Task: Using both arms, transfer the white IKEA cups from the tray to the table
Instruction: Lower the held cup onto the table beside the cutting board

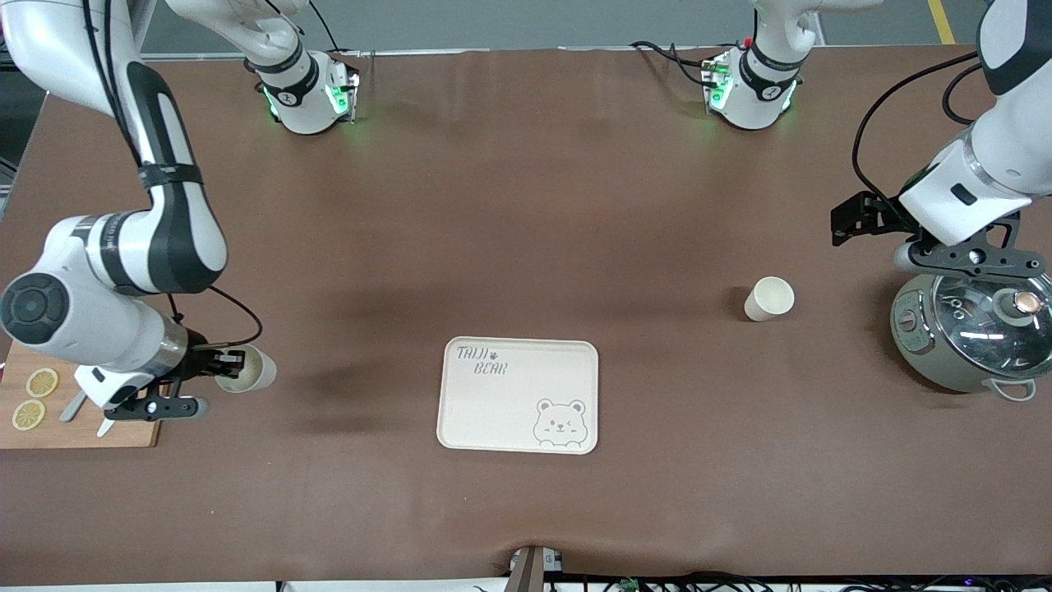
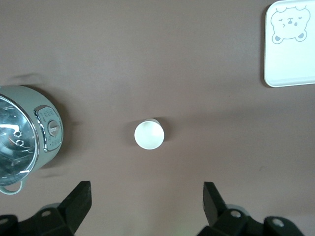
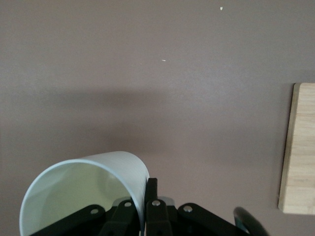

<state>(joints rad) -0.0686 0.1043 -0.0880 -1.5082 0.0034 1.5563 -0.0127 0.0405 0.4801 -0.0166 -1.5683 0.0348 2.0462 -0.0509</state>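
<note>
- Right end effector point(image 1: 223, 367) low in the front frame at the right arm's end of the desk point(image 1: 526, 205), just past the edge of a wooden board point(image 1: 90, 429)
- Clamped narrow on the wall of one white cup point(image 1: 249, 369), one finger inside the rim and one outside, plain to see in the right wrist view point(image 3: 146, 197)
- Held cup point(image 3: 83, 189) tipped over, mouth turned toward the wrist camera, board point(image 3: 298, 147) off to one side; it is off the desk
- Two lemon slices point(image 1: 34, 399) lying on the board
- Left end effector point(image 1: 974, 261) up in the air at mid-height of the front frame, over the upper rim of a grey-green pot point(image 1: 911, 329) with a glass lid
- Spread wide and holding nothing point(image 2: 145, 191), both fingertips point(image 2: 81, 191) well apart
- Second white cup point(image 1: 770, 298) upright on the bare desk, mid-frame, between pot and tray, well apart from both
- Same cup point(image 2: 149, 134) seen mouth-up from the left wrist camera, with the pot point(image 2: 47, 129) and a corner of the tray point(image 2: 290, 64) in shot too
- Bear tray point(image 1: 514, 399) in the lower centre of the front frame, nothing on it
</note>
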